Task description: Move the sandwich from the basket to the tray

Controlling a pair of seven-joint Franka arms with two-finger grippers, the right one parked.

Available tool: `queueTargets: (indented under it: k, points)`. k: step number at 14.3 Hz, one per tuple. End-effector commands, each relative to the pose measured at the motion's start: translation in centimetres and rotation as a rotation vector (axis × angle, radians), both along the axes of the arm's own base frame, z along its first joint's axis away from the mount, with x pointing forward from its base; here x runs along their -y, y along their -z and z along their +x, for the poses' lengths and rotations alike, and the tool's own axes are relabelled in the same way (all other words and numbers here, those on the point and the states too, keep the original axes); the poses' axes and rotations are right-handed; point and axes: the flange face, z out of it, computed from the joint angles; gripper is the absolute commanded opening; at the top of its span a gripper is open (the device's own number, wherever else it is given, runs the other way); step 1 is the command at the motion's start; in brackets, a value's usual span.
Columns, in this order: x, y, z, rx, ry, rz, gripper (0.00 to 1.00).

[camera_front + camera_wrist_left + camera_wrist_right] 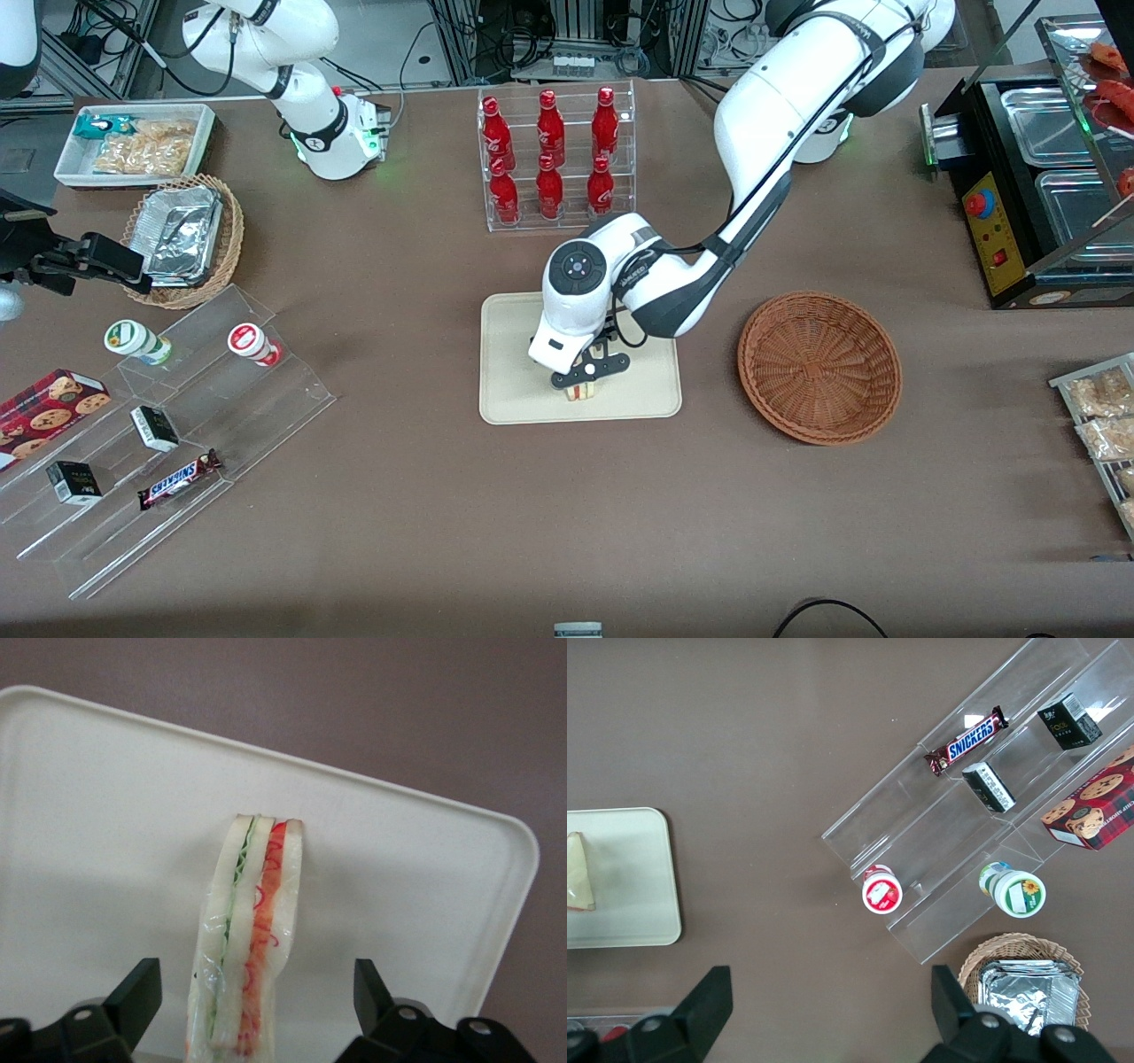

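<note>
The sandwich (pixel 582 391) stands on its edge on the beige tray (pixel 514 390), near the tray's middle. My left gripper (pixel 589 377) hovers right over it, open, with one finger on each side of the wedge and a gap to both. In the left wrist view the sandwich (pixel 252 921) shows white bread with red and green filling between the spread fingers (pixel 133 997), on the tray (pixel 106 815). The reddish-brown basket (pixel 819 368) sits empty beside the tray, toward the working arm's end. The right wrist view shows the sandwich (pixel 578 873) on the tray (pixel 638 877).
A clear rack of red bottles (pixel 549 159) stands farther from the front camera than the tray. A stepped acrylic stand with snacks (pixel 177 425), a tan basket with foil containers (pixel 182 239) and a white bin (pixel 133 142) lie toward the parked arm's end. A black food warmer (pixel 1036 177) stands toward the working arm's end.
</note>
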Motion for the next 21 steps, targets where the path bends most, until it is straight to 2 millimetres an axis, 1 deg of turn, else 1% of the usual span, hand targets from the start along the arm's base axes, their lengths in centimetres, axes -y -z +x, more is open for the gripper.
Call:
queueTargets:
  k: [1,2,4,5,7,8,10,12,13,15,16,17,18,19,21]
  points:
    - [-1.7,-7.0,-0.1,0.025,-0.046,0.04,1.0]
    - [-3.5,-8.4,0.6,0.024,-0.055,0.072,1.0]
    - [-5.4,-11.0,1.1,0.036,-0.072,0.098,1.0]
    - [-7.9,-11.6,2.5,0.026,-0.109,0.117,1.0]
    - [-11.8,-12.8,3.7,-0.016,-0.168,0.16,1.0]
    - [-13.4,-13.1,3.9,-0.035,-0.176,0.187,1.0]
    - [-17.5,-14.0,4.9,-0.073,-0.143,0.184,1.0]
    - [-20.8,-14.7,4.5,-0.114,-0.08,0.172,1.0]
    - [-22.9,-15.0,4.2,-0.125,-0.055,0.176,1.0]
    - [-26.6,-16.2,3.9,-0.123,-0.005,0.184,1.0]
    - [-28.8,-17.3,3.7,-0.121,0.008,0.177,1.0]
    - [-30.6,-18.2,3.2,-0.129,0.035,0.156,1.0]
    - [-32.2,-19.5,2.3,-0.141,0.082,0.124,1.0]
    - [-35.0,-20.3,2.0,-0.169,0.098,0.114,1.0]
    - [-37.3,-23.3,0.7,-0.187,0.17,0.086,1.0]
